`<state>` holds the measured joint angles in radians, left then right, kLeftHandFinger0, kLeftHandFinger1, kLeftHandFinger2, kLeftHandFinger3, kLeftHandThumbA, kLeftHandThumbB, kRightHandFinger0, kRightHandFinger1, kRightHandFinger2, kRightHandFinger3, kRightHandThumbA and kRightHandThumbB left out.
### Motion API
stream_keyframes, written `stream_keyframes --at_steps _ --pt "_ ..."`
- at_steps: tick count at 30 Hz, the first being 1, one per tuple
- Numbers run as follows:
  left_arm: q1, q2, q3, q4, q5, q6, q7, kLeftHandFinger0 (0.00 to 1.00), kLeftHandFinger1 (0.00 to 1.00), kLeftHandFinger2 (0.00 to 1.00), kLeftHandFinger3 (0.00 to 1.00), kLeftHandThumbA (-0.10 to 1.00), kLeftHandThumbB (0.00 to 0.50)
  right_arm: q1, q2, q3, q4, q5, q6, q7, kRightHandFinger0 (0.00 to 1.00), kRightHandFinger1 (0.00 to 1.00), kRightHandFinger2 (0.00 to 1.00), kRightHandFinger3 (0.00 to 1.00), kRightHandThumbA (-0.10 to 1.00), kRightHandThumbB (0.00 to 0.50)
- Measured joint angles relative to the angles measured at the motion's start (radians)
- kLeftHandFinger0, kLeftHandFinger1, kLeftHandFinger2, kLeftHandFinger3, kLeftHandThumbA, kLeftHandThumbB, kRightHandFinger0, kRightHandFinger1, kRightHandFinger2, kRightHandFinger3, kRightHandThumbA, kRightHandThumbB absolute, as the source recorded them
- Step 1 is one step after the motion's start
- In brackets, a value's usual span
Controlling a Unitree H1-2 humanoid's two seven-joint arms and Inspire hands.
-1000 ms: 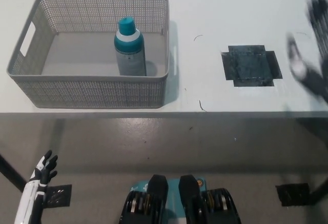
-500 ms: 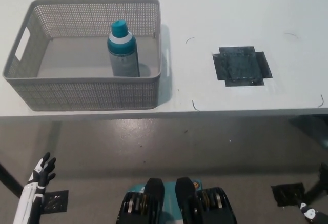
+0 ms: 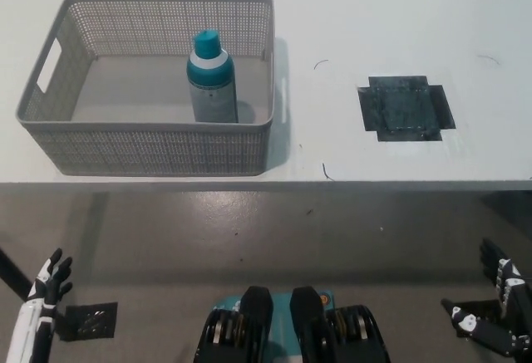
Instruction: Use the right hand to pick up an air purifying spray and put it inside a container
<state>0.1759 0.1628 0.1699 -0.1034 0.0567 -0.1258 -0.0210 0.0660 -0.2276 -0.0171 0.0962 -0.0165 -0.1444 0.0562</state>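
Spray can (image 3: 211, 80) stands upright inside the grey basket (image 3: 158, 152), toward its right side, on the table (image 3: 374, 14). We judge it light, rigid and smooth, best gripped round its body. Our right hand (image 3: 497, 313) and left hand (image 3: 43, 284) hang below the table edge, fingers spread, holding nothing.

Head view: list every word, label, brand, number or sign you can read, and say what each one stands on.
No text can be read anywhere in this view.
Grey spray can with teal cap, upright in the grey perforated plastic basket: only plain teal and white bands show, no lettering.
Black tape patch on the white table: no marking.
Black-and-white left hand and right hand, both low and open: no lettering visible.
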Motion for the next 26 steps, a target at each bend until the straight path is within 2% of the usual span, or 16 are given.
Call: stream_keyframes --at_steps 5,15,18,26 --pt "0.009 -0.001 -0.001 0.0 0.002 -0.006 0.0 1.0 1.0 1.0 1.0 1.0 0.369 0.0 -0.009 0.012 0.013 -0.02 -0.002 0.003 1.0 1.0 1.0 1.0 0.82 0.335" --pt "0.012 -0.001 -0.001 0.0 0.002 -0.007 0.0 1.0 1.0 1.0 1.0 1.0 0.362 -0.006 -0.03 0.02 0.038 -0.041 -0.028 0.015 1.0 1.0 1.0 1.0 0.81 0.343" --pt "0.013 -0.001 -0.002 0.0 0.002 -0.007 0.0 1.0 1.0 1.0 1.0 1.0 0.383 -0.006 -0.032 0.021 0.039 -0.043 -0.034 0.018 1.0 1.0 1.0 1.0 0.84 0.377" --pt "0.023 -0.001 -0.006 0.0 0.005 -0.007 0.0 1.0 1.0 1.0 1.0 1.0 0.387 -0.002 -0.046 0.023 0.044 -0.045 -0.045 0.029 1.0 1.0 1.0 1.0 0.83 0.356"
